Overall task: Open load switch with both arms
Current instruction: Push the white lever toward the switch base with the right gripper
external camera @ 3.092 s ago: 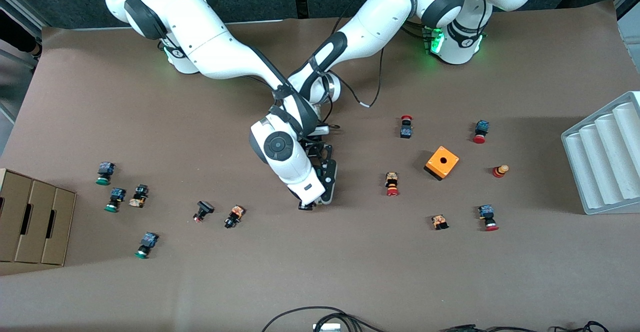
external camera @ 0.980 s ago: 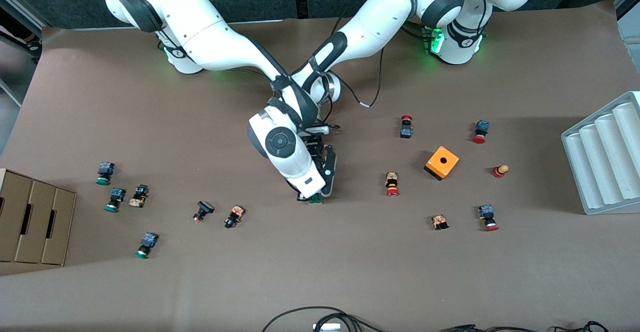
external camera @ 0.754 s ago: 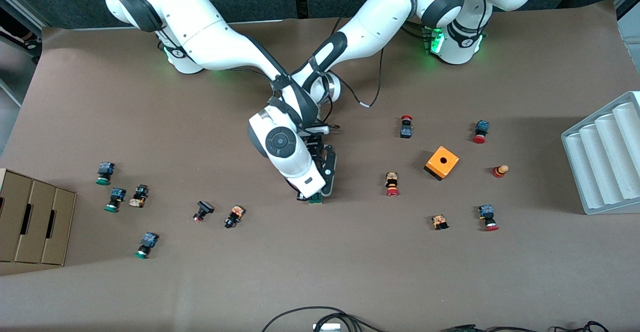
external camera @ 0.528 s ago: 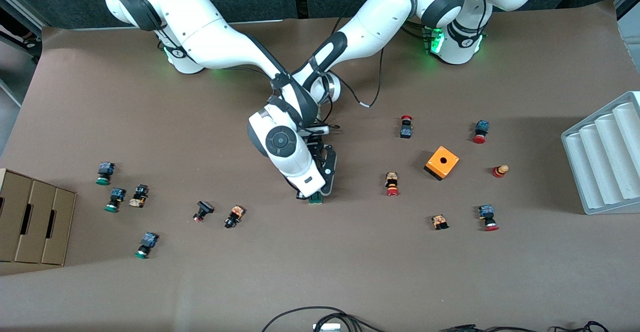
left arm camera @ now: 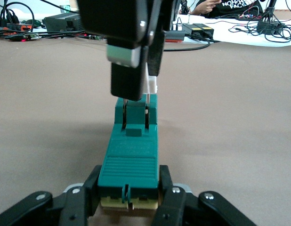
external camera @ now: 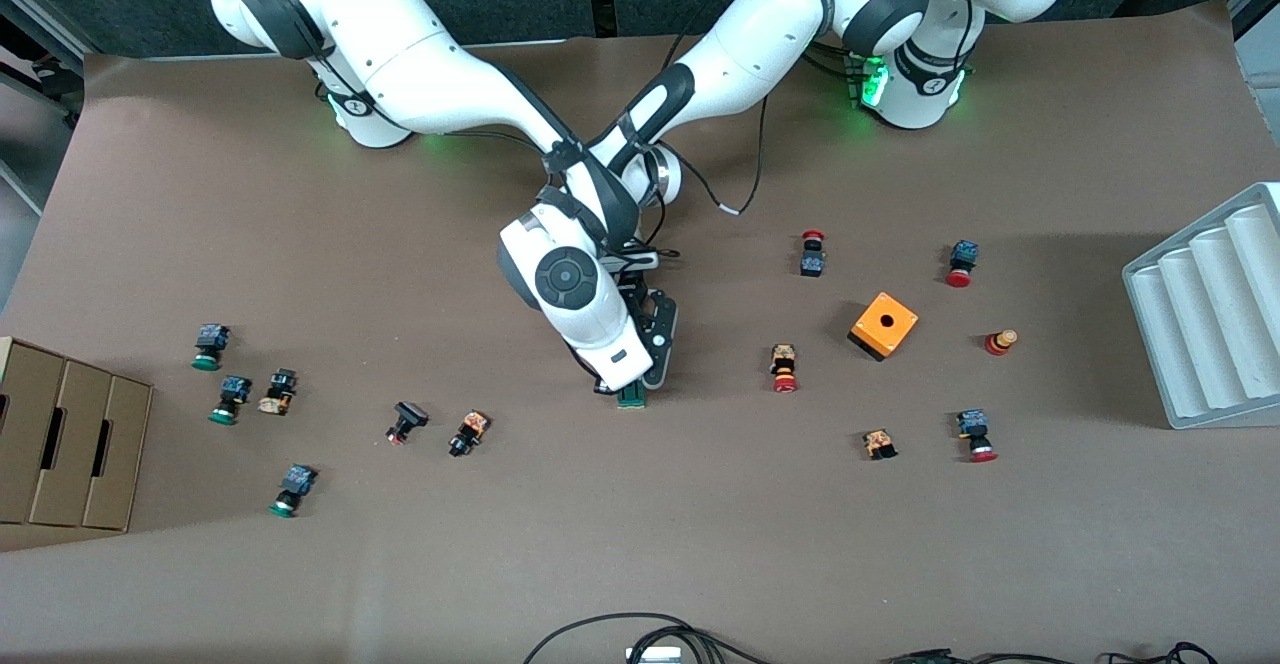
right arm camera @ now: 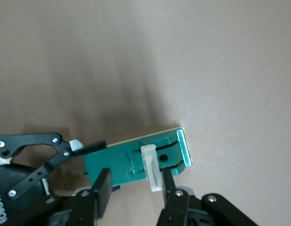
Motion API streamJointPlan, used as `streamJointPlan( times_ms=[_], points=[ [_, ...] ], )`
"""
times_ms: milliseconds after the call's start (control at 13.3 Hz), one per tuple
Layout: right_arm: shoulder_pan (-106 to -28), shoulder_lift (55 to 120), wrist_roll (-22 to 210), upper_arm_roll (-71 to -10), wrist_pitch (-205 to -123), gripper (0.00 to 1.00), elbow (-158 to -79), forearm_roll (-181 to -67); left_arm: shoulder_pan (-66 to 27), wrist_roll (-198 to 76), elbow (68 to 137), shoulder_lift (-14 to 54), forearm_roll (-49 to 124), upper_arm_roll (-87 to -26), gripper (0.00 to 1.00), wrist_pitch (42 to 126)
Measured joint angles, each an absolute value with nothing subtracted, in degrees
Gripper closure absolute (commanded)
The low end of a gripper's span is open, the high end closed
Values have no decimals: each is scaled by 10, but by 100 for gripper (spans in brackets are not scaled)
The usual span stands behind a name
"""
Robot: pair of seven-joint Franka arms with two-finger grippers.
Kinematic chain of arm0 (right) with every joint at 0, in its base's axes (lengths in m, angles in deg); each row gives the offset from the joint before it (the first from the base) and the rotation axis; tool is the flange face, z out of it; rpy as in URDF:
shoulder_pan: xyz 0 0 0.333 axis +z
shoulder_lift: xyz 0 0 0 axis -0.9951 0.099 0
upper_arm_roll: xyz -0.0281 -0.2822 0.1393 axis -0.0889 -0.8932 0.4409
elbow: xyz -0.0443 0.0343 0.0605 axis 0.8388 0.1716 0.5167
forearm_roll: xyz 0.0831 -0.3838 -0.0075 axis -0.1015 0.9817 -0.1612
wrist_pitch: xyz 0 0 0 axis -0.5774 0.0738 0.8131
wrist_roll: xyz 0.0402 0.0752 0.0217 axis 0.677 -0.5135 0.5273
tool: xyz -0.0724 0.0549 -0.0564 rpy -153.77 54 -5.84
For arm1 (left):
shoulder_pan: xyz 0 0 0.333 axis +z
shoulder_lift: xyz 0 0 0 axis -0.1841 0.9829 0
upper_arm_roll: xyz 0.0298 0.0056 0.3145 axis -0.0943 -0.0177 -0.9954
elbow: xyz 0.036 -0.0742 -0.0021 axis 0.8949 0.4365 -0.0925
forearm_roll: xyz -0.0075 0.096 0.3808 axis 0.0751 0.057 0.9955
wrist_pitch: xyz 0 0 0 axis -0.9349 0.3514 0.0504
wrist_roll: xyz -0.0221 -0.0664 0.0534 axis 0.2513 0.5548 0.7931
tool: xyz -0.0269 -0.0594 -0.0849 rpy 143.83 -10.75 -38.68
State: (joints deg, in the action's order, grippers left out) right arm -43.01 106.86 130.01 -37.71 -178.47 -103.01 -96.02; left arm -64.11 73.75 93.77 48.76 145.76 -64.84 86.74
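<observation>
The load switch (external camera: 631, 399), a slim dark-green block, lies at the table's middle under both arms. In the left wrist view my left gripper (left arm camera: 129, 200) is shut on the near end of the switch (left arm camera: 131, 160), one finger on each side. My right gripper (left arm camera: 136, 101) points down just above the switch's other end and is part open. The white tab (right arm camera: 152, 168) lies against one finger of the right gripper (right arm camera: 136, 188). In the front view the left gripper (external camera: 648, 382) and right gripper (external camera: 615, 387) meet over the switch, and the right wrist covers most of it.
An orange cube with a hole (external camera: 884, 325) and several red-capped buttons lie toward the left arm's end. Green-capped and other buttons lie toward the right arm's end, by a cardboard box (external camera: 60, 444). A white ribbed tray (external camera: 1215, 314) sits at the left arm's edge. Cables (external camera: 640, 639) lie at the front edge.
Three seconds ago the right gripper sat nearer the front camera and hid the switch; the green end shows now. Over the last second the left arm has kept still and the right gripper has risen a little.
</observation>
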Motion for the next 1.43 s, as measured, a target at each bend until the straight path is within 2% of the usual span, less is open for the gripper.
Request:
streamJointPlan(
  times_ms=[1433],
  points=[
    [-419,1061,1253,-376,-1784,52,-1046,-960,-641,737,937,488,1458,-649,47,868]
  ],
)
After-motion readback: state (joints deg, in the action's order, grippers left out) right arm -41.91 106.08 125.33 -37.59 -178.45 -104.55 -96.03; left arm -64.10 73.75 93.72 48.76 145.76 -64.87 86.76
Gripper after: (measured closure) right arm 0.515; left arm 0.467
